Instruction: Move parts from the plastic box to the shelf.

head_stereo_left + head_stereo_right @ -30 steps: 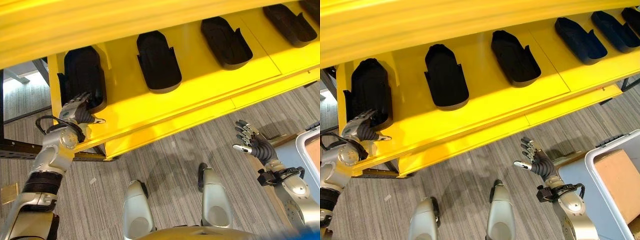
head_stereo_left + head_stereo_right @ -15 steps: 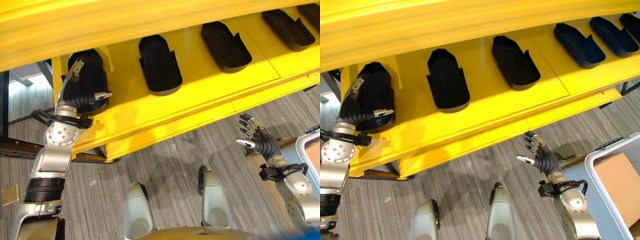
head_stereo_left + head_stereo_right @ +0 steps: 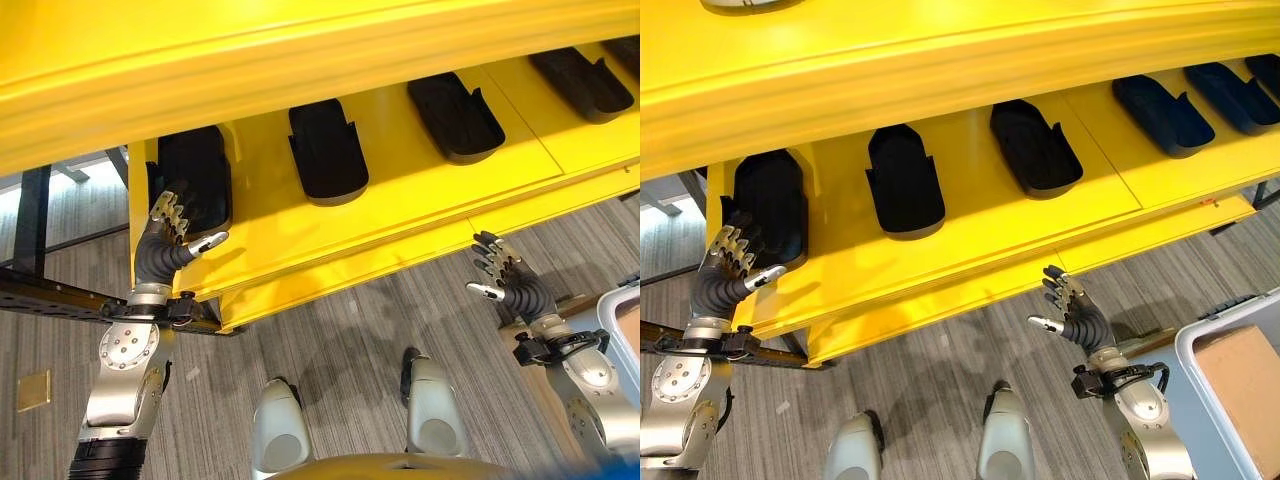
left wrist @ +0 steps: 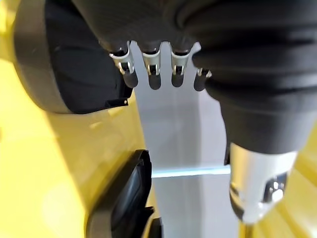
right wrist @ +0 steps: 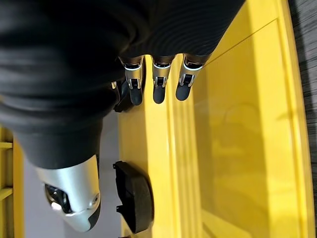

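Note:
Several black moulded parts lie in a row on the yellow shelf [image 3: 330,225]. The leftmost part [image 3: 195,178] sits at the shelf's left end, with another part [image 3: 327,150] beside it. My left hand [image 3: 168,240] is open, fingers straight, just in front of the leftmost part and apart from it; the left wrist view shows its fingers [image 4: 148,74] empty beside that part [image 4: 74,64]. My right hand [image 3: 1075,320] is open and empty, held over the floor below the shelf's front edge. The plastic box [image 3: 1188,345] stands at the lower right.
A brown cardboard piece [image 3: 1240,375] lies in the plastic box. A yellow upper shelf board [image 3: 300,60] overhangs the row of parts. A dark metal frame [image 3: 50,295] runs to the left of the shelf. Grey striped carpet [image 3: 340,320] lies below.
My left hand, which reached up over the leftmost part half a second ago, has drawn back to the shelf's front edge. The view has shifted. My right hand has barely moved.

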{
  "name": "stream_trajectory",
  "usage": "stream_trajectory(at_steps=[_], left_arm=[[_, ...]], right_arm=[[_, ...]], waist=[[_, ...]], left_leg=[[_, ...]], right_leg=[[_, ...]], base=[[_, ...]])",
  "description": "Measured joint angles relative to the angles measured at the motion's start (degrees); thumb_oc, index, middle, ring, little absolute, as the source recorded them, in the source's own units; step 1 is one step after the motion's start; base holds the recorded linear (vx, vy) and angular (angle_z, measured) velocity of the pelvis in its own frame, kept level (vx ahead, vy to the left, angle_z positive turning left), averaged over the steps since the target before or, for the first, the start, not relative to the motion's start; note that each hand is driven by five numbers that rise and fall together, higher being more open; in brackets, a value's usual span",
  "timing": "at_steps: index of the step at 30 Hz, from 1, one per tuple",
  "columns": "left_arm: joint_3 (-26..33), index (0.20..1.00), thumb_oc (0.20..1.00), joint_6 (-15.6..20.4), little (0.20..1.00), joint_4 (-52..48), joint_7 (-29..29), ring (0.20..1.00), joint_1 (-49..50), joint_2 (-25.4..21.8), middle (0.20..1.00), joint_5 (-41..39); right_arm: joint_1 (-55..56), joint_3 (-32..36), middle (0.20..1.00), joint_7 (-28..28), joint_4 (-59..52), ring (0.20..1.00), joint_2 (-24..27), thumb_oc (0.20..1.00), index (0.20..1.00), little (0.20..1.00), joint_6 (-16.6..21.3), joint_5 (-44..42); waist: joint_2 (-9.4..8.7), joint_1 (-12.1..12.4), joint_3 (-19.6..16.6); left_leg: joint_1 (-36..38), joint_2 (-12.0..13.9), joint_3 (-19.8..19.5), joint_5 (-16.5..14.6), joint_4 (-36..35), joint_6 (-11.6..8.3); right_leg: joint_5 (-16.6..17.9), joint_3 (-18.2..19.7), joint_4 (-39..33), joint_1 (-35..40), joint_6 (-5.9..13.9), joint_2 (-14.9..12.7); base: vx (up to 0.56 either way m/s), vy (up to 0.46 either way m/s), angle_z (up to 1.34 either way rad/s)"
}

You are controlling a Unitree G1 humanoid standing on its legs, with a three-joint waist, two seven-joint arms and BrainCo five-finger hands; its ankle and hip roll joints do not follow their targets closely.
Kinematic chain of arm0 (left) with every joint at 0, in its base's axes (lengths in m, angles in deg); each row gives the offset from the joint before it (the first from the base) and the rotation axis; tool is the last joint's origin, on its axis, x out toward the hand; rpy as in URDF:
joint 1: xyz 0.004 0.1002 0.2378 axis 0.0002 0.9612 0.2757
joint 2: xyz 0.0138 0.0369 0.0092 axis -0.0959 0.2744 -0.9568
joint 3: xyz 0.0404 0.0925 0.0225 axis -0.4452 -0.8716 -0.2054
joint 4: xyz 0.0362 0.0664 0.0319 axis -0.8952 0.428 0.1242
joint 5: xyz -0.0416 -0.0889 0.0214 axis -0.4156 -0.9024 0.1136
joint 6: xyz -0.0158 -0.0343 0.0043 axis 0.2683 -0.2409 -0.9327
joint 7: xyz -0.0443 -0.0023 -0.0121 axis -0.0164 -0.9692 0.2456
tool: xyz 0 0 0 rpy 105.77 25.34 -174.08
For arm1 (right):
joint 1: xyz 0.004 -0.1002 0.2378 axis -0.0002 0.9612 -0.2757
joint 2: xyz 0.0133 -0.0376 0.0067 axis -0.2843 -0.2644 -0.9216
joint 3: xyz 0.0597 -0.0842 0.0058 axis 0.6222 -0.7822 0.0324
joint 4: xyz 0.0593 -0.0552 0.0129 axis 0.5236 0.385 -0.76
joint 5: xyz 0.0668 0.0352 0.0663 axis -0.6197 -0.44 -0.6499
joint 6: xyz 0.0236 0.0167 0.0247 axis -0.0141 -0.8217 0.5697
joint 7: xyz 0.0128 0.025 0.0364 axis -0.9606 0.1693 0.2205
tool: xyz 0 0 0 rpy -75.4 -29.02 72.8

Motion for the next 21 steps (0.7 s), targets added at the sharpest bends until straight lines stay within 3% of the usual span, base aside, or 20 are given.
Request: stream_trajectory(at_steps=[2, 3, 5, 6, 8, 10, 11, 13, 15, 16, 19, 20, 21], left_arm=[[-3.7, 1.0, 1.0, -0.1, 1.0, -0.2, 2.4, 1.0, 4.8, 2.7, 1.0, -3.6], [-7.4, 1.0, 1.0, -0.7, 1.0, -0.1, 4.6, 1.0, 9.3, 5.6, 1.0, -8.5], [-7.6, 1.0, 1.0, -1.3, 1.0, -0.1, 5.1, 1.0, 10.6, 6.1, 1.0, -9.4], [-8.1, 1.0, 1.0, -1.4, 1.0, -0.1, 6.0, 1.0, 11.0, 7.4, 1.0, -11.6], [-9.2, 1.0, 1.0, -1.6, 1.0, 0.1, 7.4, 1.0, 11.9, 7.9, 1.0, -13.2], [-9.9, 1.0, 1.0, -1.5, 1.0, 1.6, 7.4, 1.0, 11.5, 8.4, 1.0, -13.7], [-11.1, 1.0, 1.0, -1.7, 1.0, 2.0, 7.6, 1.0, 11.8, 8.0, 1.0, -13.6], [-11.2, 1.0, 1.0, -1.7, 1.0, 2.1, 8.2, 1.0, 12.0, 8.0, 1.0, -13.7], [-11.4, 1.0, 1.0, -1.6, 1.0, 2.8, 8.7, 1.0, 12.5, 8.1, 1.0, -13.7], [-12.1, 1.0, 1.0, -1.7, 1.0, 3.9, 9.1, 1.0, 12.5, 9.5, 1.0, -13.8], [-12.7, 1.0, 1.0, -1.5, 1.0, 4.1, 9.5, 1.0, 11.3, 10.3, 1.0, -13.8], [-13.0, 1.0, 1.0, -1.5, 1.0, 5.7, 9.5, 1.0, 11.1, 10.2, 1.0, -13.8], [-12.9, 1.0, 1.0, -1.5, 1.0, 5.8, 9.3, 1.0, 10.9, 10.0, 1.0, -13.7]], right_arm=[[0.3, 0.0, 1.0, 0.0, 0.0, 1.0, 0.0, 1.0, 1.0, 1.0, 0.6, 0.0], [0.4, 0.0, 1.0, 0.1, 0.0, 1.0, 0.2, 1.0, 1.0, 1.0, 1.3, 0.0], [0.4, 0.0, 1.0, 0.2, 0.0, 1.0, 0.4, 1.0, 1.0, 1.0, 1.3, 0.1], [0.7, 0.0, 1.0, 0.3, -0.1, 1.0, 0.6, 1.0, 1.0, 1.0, 1.7, 0.1], [1.7, 0.0, 1.0, 0.3, -0.2, 1.0, 1.0, 1.0, 1.0, 1.0, 2.7, 0.2], [2.1, 0.1, 1.0, 0.2, 0.0, 1.0, 2.1, 1.0, 1.0, 1.0, 3.4, 0.5], [2.7, 0.1, 1.0, 0.1, 0.0, 1.0, 2.6, 1.0, 1.0, 1.0, 3.6, 1.0], [3.0, 0.1, 1.0, 0.0, -0.1, 1.0, 3.0, 1.0, 1.0, 1.0, 3.8, 2.0], [2.9, 0.1, 1.0, 0.1, -0.1, 1.0, 2.9, 1.0, 1.0, 1.0, 3.8, 2.2], [3.4, 0.1, 1.0, 0.0, 0.0, 1.0, 3.1, 1.0, 1.0, 1.0, 3.8, 2.2], [4.6, 0.0, 1.0, -0.2, 0.3, 1.0, 0.9, 1.0, 1.0, 1.0, 3.8, 2.2], [4.6, -1.1, 1.0, -0.1, 0.8, 1.0, 0.2, 1.0, 1.0, 1.0, 3.7, 2.2], [4.8, -1.5, 1.0, -0.1, 0.8, 1.0, 0.1, 1.0, 1.0, 1.0, 3.6, 2.2]], waist=[[1.34, 0.2, -0.6], [3.24, 1.4, -1.9], [4.16, 1.7, -2.6], [5.0, 2.0, -3.6], [5.96, 3.1, -6.1], [6.71, 2.8, -6.7], [7.05, 2.8, -7.0], [6.87, 2.9, -7.2], [6.25, 3.9, -7.7], [5.74, 3.7, -9.5], [5.21, 2.7, -11.0], [6.26, 2.3, -12.5], [5.96, 2.0, -12.7]], left_leg=[[4.1, 0.3, 0.0, 1.9, -5.6, -0.1], [7.8, 1.0, 0.1, 5.8, -13.1, -1.07], [9.1, 1.8, -0.1, 7.6, -16.4, -1.04], [10.8, 2.3, -0.5, 10.0, -20.2, -1.02], [11.2, 3.6, -1.5, 12.8, -22.5, 0.09], [10.5, 3.9, -1.6, 14.5, -23.0, -0.5], [10.6, 3.8, -1.4, 16.0, -23.9, 0.16], [10.0, 3.2, 1.5, 18.8, -24.2, 0.94], [10.3, 1.9, 0.4, 20.1, -23.8, 1.93], [10.2, -0.6, -0.5, 20.3, -23.1, 1.95], [10.9, -2.1, -1.6, 18.4, -25.4, 1.65], [12.8, -2.2, -1.5, 16.2, -28.4, 0.68], [12.9, -2.6, -1.4, 15.0, -28.9, -0.42]], right_leg=[[0.3, -1.7, -3.5, 3.8, -0.17, 0.7], [1.3, -3.1, -7.1, 6.0, -0.84, 2.2], [1.4, -4.5, -8.1, 7.0, -1.18, 3.2], [1.7, -6.0, -10.2, 9.0, -1.6, 4.6], [2.3, -7.8, -13.2, 10.9, -2.26, 6.4], [2.8, -9.7, -15.0, 12.3, -2.54, 6.7], [2.9, -10.8, -15.8, 13.2, -2.76, 6.5], [3.3, -12.4, -18.2, 14.6, -3.04, 6.7], [4.3, -11.4, -20.7, 15.5, -3.46, 6.4], [6.4, -11.3, -25.1, 17.5, -1.86, 4.9], [9.2, -12.3, -28.1, 20.0, -0.36, 3.7], [9.9, -12.4, -28.5, 20.0, 0.83, 3.7], [10.4, -12.4, -28.9, 20.0, 1.59, 3.2]], base=[[0.09, -0.174, 0.16], [0.08, -0.211, 0.17], [0.03, -0.205, 0.23], [-0.01, -0.176, 0.4], [-0.04, -0.12, 0.33], [-0.03, -0.062, 0.43], [-0.01, -0.076, 0.48], [0.02, -0.11, 0.41], [0.02, -0.028, -0.03], [0.05, 0.093, -0.1], [0.08, 0.164, 0.17], [0.03, 0.102, 0.1], [0.04, 0.145, 0.06]])
